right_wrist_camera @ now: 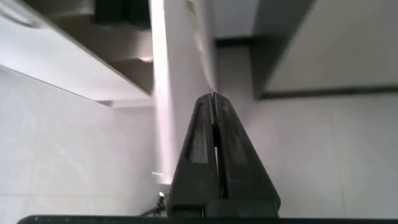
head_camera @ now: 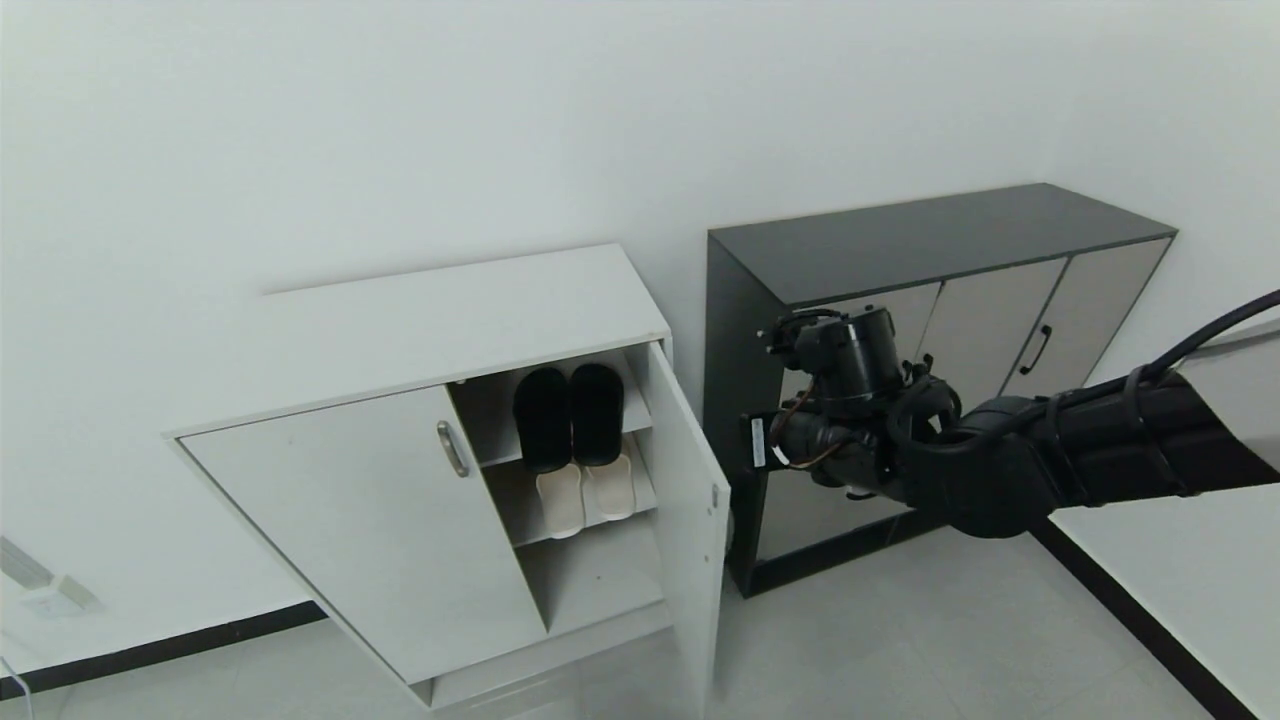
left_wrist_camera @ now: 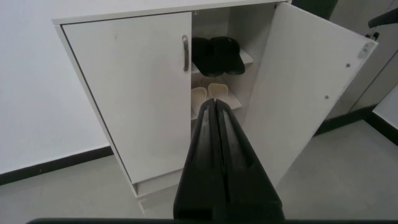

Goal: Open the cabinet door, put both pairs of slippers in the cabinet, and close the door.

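While the door [head_camera: 690, 500] stands open, right gripper [right_wrist_camera: 214, 99], beside its edge, and left gripper [left_wrist_camera: 215, 103] both have fingers pressed together.

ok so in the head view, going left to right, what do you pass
closed white door → its handle → black slippers on the upper shelf → open door → dark cabinet
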Motion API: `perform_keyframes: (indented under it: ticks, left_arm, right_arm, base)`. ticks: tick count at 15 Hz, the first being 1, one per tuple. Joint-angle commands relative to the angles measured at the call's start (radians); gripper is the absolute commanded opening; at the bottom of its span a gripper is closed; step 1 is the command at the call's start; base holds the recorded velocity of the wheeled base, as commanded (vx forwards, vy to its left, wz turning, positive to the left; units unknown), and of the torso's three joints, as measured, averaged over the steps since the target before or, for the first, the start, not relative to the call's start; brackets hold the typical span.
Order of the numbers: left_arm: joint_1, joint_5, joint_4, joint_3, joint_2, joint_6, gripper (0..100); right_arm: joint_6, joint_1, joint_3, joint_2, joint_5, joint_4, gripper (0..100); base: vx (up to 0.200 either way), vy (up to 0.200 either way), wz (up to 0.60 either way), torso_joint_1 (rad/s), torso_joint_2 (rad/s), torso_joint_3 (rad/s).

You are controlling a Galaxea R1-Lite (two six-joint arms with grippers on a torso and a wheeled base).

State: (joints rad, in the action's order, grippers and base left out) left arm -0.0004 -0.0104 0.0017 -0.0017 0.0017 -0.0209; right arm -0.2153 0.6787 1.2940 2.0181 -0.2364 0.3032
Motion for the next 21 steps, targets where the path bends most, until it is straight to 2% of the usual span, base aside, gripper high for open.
perform_keyframes:
  ticks: [1,6,15,17,19,21]
  left_arm:
    - [0.000,0.000,0.000,0.000,0.001,-0.001,0]
    - [0.000,-0.002,0.000,0.000,0.001,-0.001,0]
    - [0.000,0.000,0.000,0.000,0.001,-0.002,0]
    - [0.000,0.000,0.000,0.000,0.001,-0.002,0]
    - [0.000,0.000,0.000,0.000,0.001,-0.002,0]
    - [0.000,0.001,0.000,0.000,0.001,-0.001,0]
  right_arm:
    - [0.033,0.010,-0.032,-0.047,-0.001,0.016,0]
    - [0.039,0.032,-0.055,-0.085,-0.004,0.016,0]
    - [0.039,0.045,-0.070,-0.084,-0.004,0.017,0]
    - [0.039,0.047,-0.070,-0.085,0.000,0.019,0]
    - [0.039,0.053,-0.098,-0.085,0.002,0.047,0]
    - [0.093,0.058,-0.171,-0.085,0.008,0.145,0]
  base:
    - [0.000,0.000,0.00,0.000,0.00,0.000]
    - [0.000,0.000,0.00,0.000,0.00,0.000]
    - [0.000,0.000,0.60,0.001,0.00,0.002]
    - [0.000,0.000,0.00,0.000,0.00,0.000]
    - [0.000,0.000,0.00,0.000,0.00,0.000]
    - [0.000,0.000,0.00,0.000,0.00,0.000]
